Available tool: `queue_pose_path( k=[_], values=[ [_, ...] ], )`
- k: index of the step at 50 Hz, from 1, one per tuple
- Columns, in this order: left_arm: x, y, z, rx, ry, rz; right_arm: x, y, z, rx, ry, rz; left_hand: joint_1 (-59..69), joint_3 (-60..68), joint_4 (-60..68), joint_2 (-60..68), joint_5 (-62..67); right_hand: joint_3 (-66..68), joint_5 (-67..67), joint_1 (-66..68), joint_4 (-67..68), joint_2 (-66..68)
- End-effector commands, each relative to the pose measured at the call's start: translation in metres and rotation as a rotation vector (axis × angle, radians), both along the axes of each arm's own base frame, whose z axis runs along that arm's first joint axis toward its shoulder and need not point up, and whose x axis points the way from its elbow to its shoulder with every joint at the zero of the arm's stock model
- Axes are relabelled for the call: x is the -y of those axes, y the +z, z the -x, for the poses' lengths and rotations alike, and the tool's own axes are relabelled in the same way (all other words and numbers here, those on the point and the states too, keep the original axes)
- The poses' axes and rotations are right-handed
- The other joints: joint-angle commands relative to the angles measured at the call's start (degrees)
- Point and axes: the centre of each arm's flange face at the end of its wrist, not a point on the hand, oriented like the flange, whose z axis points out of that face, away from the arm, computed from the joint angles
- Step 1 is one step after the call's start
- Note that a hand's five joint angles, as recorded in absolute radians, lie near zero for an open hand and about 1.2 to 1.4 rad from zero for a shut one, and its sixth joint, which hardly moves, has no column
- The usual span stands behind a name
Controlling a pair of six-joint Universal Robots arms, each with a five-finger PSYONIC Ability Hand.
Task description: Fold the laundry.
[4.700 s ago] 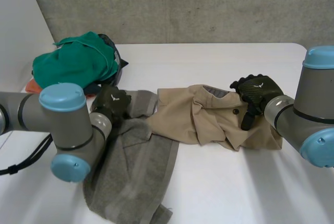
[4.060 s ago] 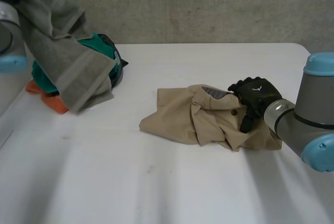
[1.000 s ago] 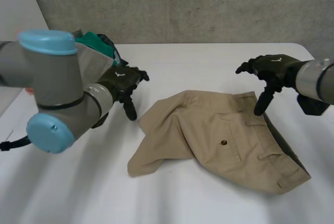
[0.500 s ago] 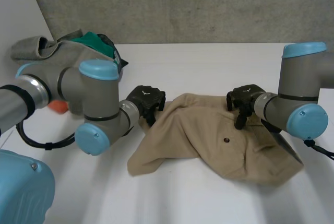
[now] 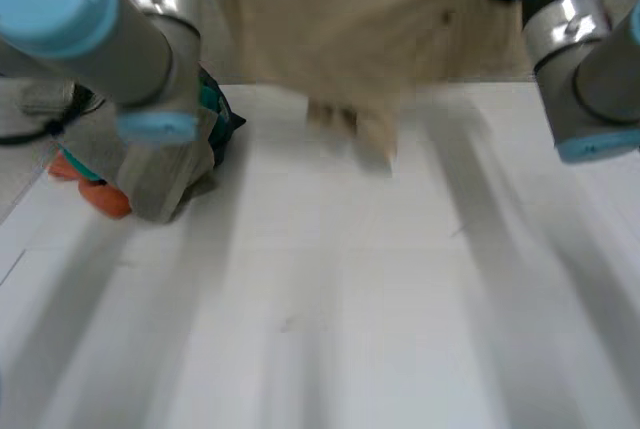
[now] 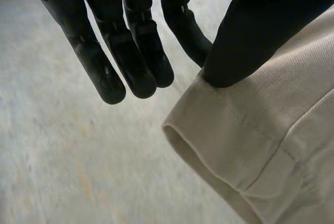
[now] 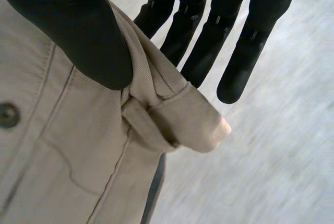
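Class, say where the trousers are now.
Head view: the trousers hang above the far edge of the table, pinched by the left hand and right hand.

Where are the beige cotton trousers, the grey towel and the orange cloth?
beige cotton trousers (image 5: 340,19), head view, middle of the hanging fabric.
grey towel (image 5: 165,179), head view, its draped lower end.
orange cloth (image 5: 104,199), head view, exposed end.

table (image 5: 350,329): free | laundry pile (image 5: 170,169): far left | trousers (image 5: 340,19): hang mid-back

The trousers (image 5: 340,19) now hang above the table (image 5: 400,299).
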Motion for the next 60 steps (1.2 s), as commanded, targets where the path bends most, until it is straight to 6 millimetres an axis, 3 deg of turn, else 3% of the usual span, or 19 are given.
queue_pose_path(
  k=[1,4,8,9,12,13,17,20,21,25,28,35,41,45,50,56,60],
  values=[
    [-0.017,0.003,-0.005,0.015,-0.077,-0.067,-0.014,0.021,-0.002,0.043,0.061,0.028,14.67,11.88,11.28,11.45,12.87,12.07,15.76,16.98,11.51,13.04],
    [-0.02,-0.015,-0.008,0.041,-0.068,-0.131,-0.016,0.001,-0.003,0.012,0.064,-0.07,14.67,11.88,11.28,11.45,12.87,12.07,15.76,16.98,11.51,13.04],
    [-0.029,-0.064,-0.011,0.118,-0.07,-0.268,-0.024,-0.05,-0.007,-0.07,0.072,-0.277,14.67,11.88,11.28,11.45,12.87,12.07,15.76,16.98,11.51,13.04],
    [-0.035,-0.089,-0.012,0.159,-0.071,-0.337,-0.028,-0.075,-0.008,-0.116,0.074,-0.362,14.67,11.88,11.28,11.45,12.87,12.07,15.76,16.98,11.51,13.04],
    [-0.048,-0.126,-0.013,0.226,-0.081,-0.436,-0.037,-0.115,-0.008,-0.199,0.073,-0.489,14.67,11.88,11.28,11.45,12.87,12.07,15.76,16.98,11.51,13.04],
    [-0.058,-0.148,-0.014,0.27,-0.089,-0.495,-0.044,-0.139,-0.006,-0.26,0.065,-0.563,14.67,11.88,11.28,11.45,12.87,12.07,15.76,16.98,11.51,13.04],
    [-0.088,-0.195,-0.019,0.383,-0.105,-0.619,-0.066,-0.185,0.003,-0.403,0.051,-0.722,14.67,11.88,11.28,11.45,12.87,12.07,15.76,16.98,11.51,13.04],
    [-0.102,-0.212,-0.022,0.437,-0.109,-0.665,-0.079,-0.199,0.011,-0.466,0.048,-0.812,14.67,11.88,11.28,11.45,12.87,12.07,15.76,16.98,11.51,13.04],
    [-0.111,-0.217,-0.024,0.464,-0.113,-0.68,-0.086,-0.202,0.016,-0.487,0.046,-0.867,14.67,11.88,11.28,11.45,12.87,5.05,8.75,9.96,4.49,6.02],
    [-0.124,-0.218,-0.031,0.5,-0.111,-0.689,-0.098,-0.196,0.03,-0.49,0.037,-0.985,14.67,11.88,11.28,11.45,12.87,-21.05,-17.36,-16.14,-21.61,-20.08],
    [-0.13,-0.215,-0.035,0.514,-0.113,-0.68,-0.1,-0.179,0.043,-0.451,0.012,-1.014,14.67,11.88,11.28,11.45,12.87,-35.36,-31.67,-30.45,-35.92,-34.39],
    [-0.134,-0.206,-0.039,0.51,-0.131,-0.662,-0.111,-0.138,0.058,-0.409,-0.016,-0.993,14.67,11.88,11.28,11.45,12.87,-40.94,-37.25,-36.03,-41.5,-39.97],
    [-0.133,-0.205,-0.041,0.506,-0.127,-0.662,-0.121,-0.123,0.052,-0.435,0.011,-0.951,14.67,11.88,11.28,11.45,12.87,-41.61,-37.92,-36.7,-42.17,-40.64],
    [-0.129,-0.203,-0.042,0.498,-0.118,-0.659,-0.125,-0.132,0.033,-0.488,0.07,-0.909,14.67,11.88,11.28,11.45,12.87,-45.31,-41.62,-40.4,-45.87,-44.34],
    [-0.122,-0.199,-0.042,0.473,-0.106,-0.65,-0.117,-0.167,0.013,-0.596,0.09,-0.872,14.67,11.88,11.28,11.45,12.87,-45.31,-41.62,-40.4,-45.88,-44.34],
    [-0.113,-0.201,-0.043,0.455,-0.101,-0.661,-0.096,-0.204,0.008,-0.666,0.018,-0.85,14.67,11.88,11.28,11.45,12.87,-43.64,-39.94,-38.73,-44.2,-42.66],
    [-0.112,-0.205,-0.043,0.444,-0.104,-0.684,-0.079,-0.223,0.009,-0.675,-0.046,-0.804,14.67,11.88,11.28,11.45,12.87,-33.42,-29.72,-28.51,-33.98,-32.45]
  ],
)
